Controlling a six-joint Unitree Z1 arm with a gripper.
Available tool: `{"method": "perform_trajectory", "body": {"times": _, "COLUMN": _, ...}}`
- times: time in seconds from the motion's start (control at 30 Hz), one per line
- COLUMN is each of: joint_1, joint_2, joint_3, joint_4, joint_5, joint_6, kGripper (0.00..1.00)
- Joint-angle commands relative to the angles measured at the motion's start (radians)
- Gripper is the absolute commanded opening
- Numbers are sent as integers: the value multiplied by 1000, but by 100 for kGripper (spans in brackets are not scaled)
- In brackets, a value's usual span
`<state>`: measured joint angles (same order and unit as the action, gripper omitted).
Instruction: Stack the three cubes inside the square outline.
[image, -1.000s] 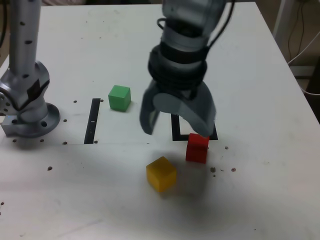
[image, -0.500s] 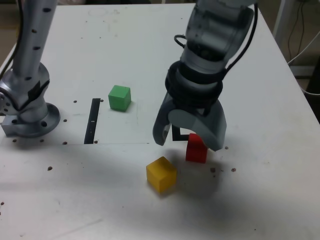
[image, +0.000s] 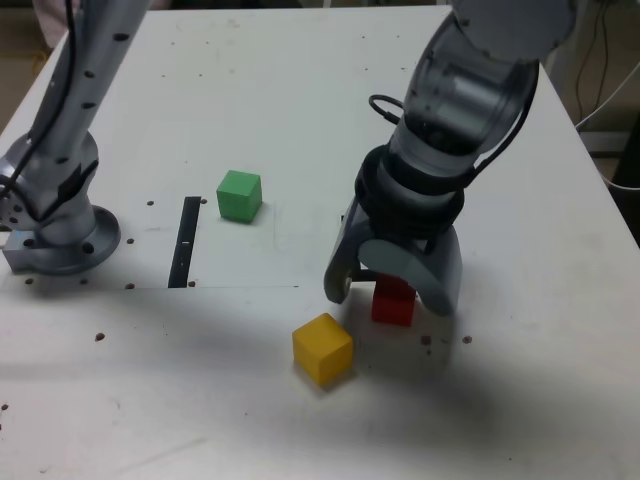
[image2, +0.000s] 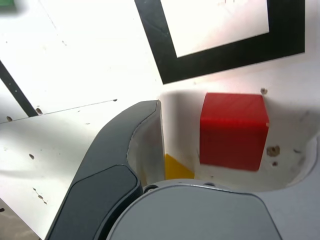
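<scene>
The red cube sits on the white table just in front of the square outline, apart from it. My gripper is open and low over the table, one finger on each side of the red cube without touching it. The yellow cube lies a little nearer the camera, to the exterior view's left of the gripper; a sliver of it shows behind a finger. The green cube stands apart, farther to that view's left. In the exterior view the arm hides nearly all of the outline.
A thin black strip lies on the table to the exterior view's left of the green cube. The arm's base stands at the left edge. The table's right edge has cables beyond it.
The gripper has come down and moved to the exterior view's right, from above the outline to around the red cube. Its jaws stayed wide. No cube moved.
</scene>
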<state>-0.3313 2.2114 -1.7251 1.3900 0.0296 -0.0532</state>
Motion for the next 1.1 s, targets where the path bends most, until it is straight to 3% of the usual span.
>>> {"method": "perform_trajectory", "body": {"times": 0.0, "joint_1": 3, "joint_2": 10, "joint_3": -9, "joint_4": -2, "joint_5": 1, "joint_6": 3, "kGripper": 94}}
{"method": "perform_trajectory", "body": {"times": 0.53, "joint_1": 5, "joint_2": 35, "joint_3": -31, "joint_4": -3, "joint_5": -1, "joint_6": 2, "kGripper": 78}}
{"method": "perform_trajectory", "body": {"times": 0.67, "joint_1": 6, "joint_2": 40, "joint_3": -31, "joint_4": -3, "joint_5": 1, "joint_6": -2, "kGripper": 68}}
{"method": "perform_trajectory", "body": {"times": 0.9, "joint_1": 6, "joint_2": 42, "joint_3": -35, "joint_4": -6, "joint_5": 27, "joint_6": -3, "kGripper": 34}}
{"method": "perform_trajectory", "body": {"times": 1.07, "joint_1": 6, "joint_2": 41, "joint_3": -34, "joint_4": -6, "joint_5": 30, "joint_6": -2, "kGripper": 31}}
